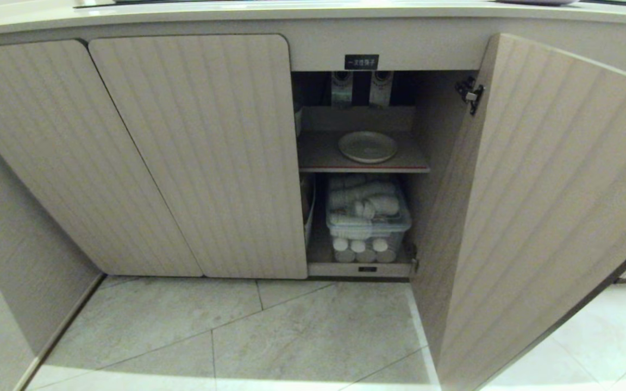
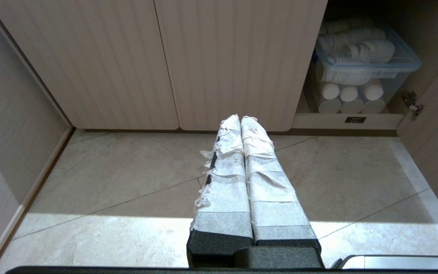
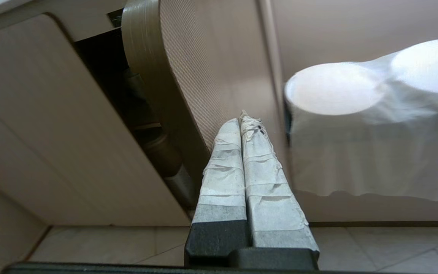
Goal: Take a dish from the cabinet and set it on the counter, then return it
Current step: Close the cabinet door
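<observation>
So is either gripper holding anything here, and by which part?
Nothing is held. The left gripper and right gripper are both shut on nothing, and the dish sits untouched on the cabinet shelf.

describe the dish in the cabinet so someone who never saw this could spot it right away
Find the one open cabinet under the counter, below a small black label. On its upper shelf, edged with a red stripe, lies the dish: round, shallow, off-white, alone there. The clear bin below it holds only stacked white cups.
</observation>
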Robot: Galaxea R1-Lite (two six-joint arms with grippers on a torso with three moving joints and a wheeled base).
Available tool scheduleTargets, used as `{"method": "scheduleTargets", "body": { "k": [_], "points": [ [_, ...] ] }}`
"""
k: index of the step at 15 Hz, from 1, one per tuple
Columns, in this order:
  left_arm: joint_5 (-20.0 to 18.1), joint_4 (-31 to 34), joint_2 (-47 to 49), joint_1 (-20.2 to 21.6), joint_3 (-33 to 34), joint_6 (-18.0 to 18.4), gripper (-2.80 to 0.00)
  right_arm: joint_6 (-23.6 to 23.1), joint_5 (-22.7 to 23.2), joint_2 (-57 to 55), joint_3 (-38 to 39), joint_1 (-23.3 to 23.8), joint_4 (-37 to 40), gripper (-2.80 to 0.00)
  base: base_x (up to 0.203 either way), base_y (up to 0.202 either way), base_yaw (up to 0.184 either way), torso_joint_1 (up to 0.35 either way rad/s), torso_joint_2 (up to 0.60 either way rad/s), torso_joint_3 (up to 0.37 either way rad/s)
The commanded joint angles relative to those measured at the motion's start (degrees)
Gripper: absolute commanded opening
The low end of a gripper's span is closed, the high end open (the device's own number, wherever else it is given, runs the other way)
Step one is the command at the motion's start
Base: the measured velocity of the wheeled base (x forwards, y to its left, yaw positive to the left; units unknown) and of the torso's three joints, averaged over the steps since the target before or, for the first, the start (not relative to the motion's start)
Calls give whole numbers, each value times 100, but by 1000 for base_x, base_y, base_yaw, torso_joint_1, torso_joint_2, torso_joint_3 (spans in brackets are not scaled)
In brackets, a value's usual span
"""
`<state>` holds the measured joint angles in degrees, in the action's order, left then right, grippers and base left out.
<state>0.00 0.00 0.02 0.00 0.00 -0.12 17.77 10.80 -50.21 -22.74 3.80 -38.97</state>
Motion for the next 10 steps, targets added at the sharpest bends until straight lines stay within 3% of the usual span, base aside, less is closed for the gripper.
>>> {"method": "scheduleTargets", "body": {
  "k": [1,10],
  "points": [
    [0,0,-2,0,0,-1,-280,91,11,-27,-7,-196,-32,-280,0,0,0,0,0,0],
    [0,0,-2,0,0,-5,-280,751,10,-454,24,-926,-652,-280,0,0,0,0,0,0]
  ]
}}
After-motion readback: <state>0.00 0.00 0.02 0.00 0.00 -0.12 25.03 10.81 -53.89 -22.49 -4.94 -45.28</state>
